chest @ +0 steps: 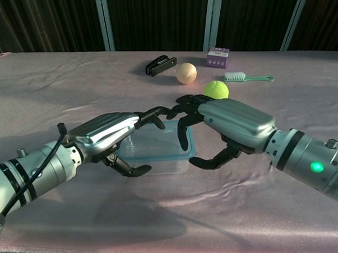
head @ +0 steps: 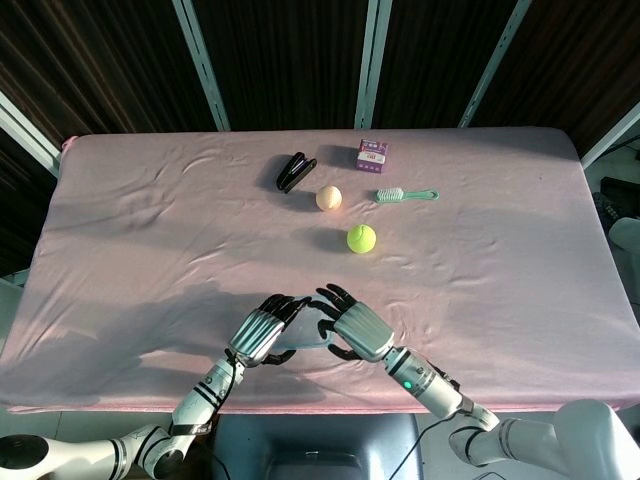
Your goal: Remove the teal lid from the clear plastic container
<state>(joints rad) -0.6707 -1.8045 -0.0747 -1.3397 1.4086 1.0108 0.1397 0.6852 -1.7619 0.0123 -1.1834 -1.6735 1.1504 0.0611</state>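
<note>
The clear plastic container (chest: pixel 173 165) lies near the table's front edge with its teal lid (chest: pixel 157 144) on top; the head view shows only a sliver of the container (head: pixel 302 336) between the hands. My left hand (chest: pixel 108 134) grips the container's left end, fingers over the far rim and thumb at the near side. From the other side my right hand (chest: pixel 228 124) hooks its fingers over the lid's right rim, and its thumb sits by the front right corner. From above, the left hand (head: pixel 260 334) and right hand (head: pixel 354 330) nearly meet over the container.
A yellow-green tennis ball (chest: pixel 216 90) lies just behind my right hand. Farther back are a peach ball (chest: pixel 186 73), a black clip-like object (chest: pixel 160 64), a purple box (chest: pixel 217 57) and a teal-handled brush (chest: pixel 247 78). The pink cloth (chest: pixel 58 93) covers the table.
</note>
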